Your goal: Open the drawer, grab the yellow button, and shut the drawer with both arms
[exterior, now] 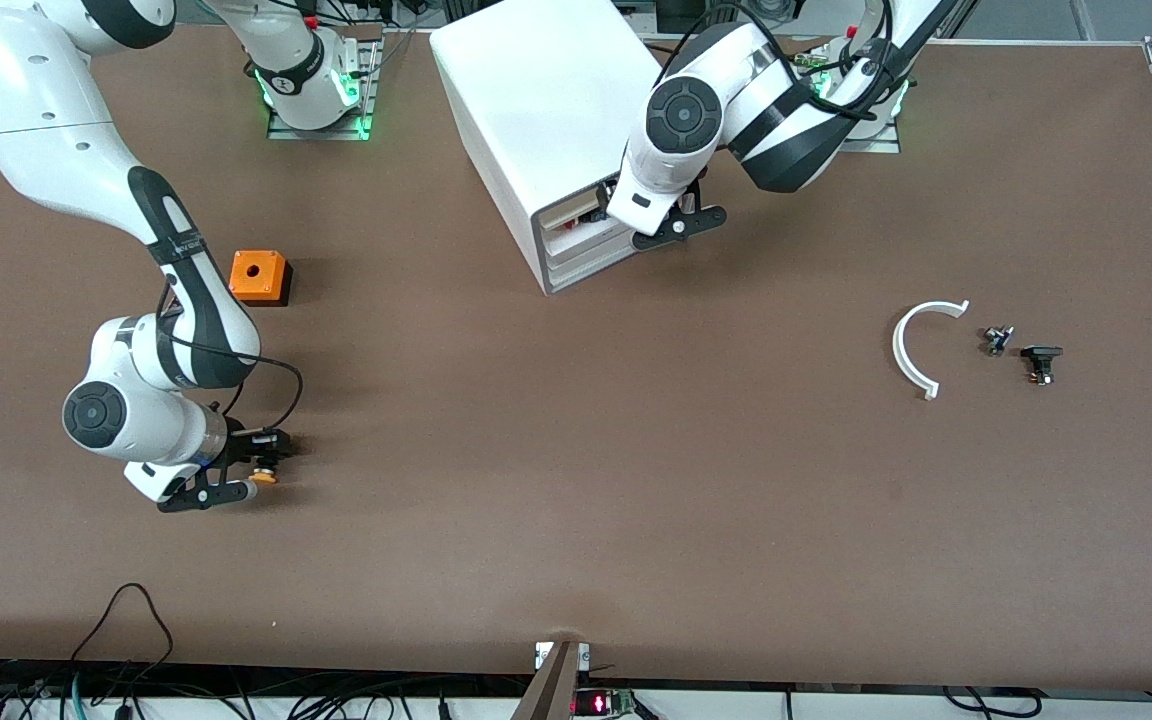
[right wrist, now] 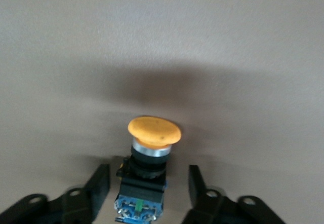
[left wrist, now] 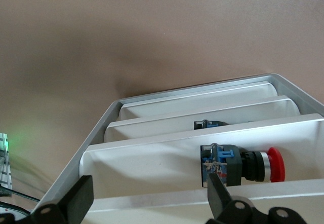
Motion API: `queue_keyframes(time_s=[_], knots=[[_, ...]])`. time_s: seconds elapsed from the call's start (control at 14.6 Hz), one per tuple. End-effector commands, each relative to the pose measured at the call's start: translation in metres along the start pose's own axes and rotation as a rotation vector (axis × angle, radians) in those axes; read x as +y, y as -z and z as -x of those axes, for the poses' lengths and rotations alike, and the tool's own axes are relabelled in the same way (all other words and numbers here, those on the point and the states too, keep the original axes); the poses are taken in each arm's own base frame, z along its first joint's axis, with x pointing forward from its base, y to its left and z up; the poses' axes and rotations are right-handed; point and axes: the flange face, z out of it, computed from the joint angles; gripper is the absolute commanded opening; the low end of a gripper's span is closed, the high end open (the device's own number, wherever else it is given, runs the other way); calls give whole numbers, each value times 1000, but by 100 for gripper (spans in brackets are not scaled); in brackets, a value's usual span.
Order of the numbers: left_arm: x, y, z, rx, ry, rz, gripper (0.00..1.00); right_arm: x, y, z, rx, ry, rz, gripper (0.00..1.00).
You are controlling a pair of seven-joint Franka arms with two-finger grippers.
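The button [exterior: 262, 475], with an orange-yellow cap and a black-and-blue body, lies on the table toward the right arm's end, nearer the front camera than the orange box. My right gripper [exterior: 236, 480] is low around it. In the right wrist view the button [right wrist: 152, 133] lies between the open fingers [right wrist: 101, 183] with a gap on each side. My left gripper [exterior: 681, 225] is open in front of the white cabinet [exterior: 536, 110], at the top drawer [exterior: 576, 212], which is not pulled out. In the left wrist view that drawer [left wrist: 147, 163] holds a red-capped button [left wrist: 253, 164].
An orange cube box with a hole [exterior: 258, 276] stands toward the right arm's end. A white curved piece [exterior: 921, 345] and two small dark parts [exterior: 997, 339] [exterior: 1041, 360] lie toward the left arm's end. A blue-black part [left wrist: 210, 124] shows in the middle drawer.
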Motion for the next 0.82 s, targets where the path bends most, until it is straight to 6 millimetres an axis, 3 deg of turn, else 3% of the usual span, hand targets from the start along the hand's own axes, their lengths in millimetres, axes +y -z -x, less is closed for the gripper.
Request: queue_keyframes(time_s=[0.0, 0.34, 0.48, 0.75], knots=[[-6, 24, -3, -1, 0, 7, 99, -1, 36, -3, 38, 5, 39, 100], [-48, 100, -66, 109, -57, 5, 99, 0, 124, 5, 68, -15, 83, 100], [-72, 116, -97, 156, -61, 6, 99, -2, 158, 11, 71, -25, 99, 100], [-97, 163, -124, 308, -220, -36, 99, -3, 219, 27, 79, -57, 114, 100]])
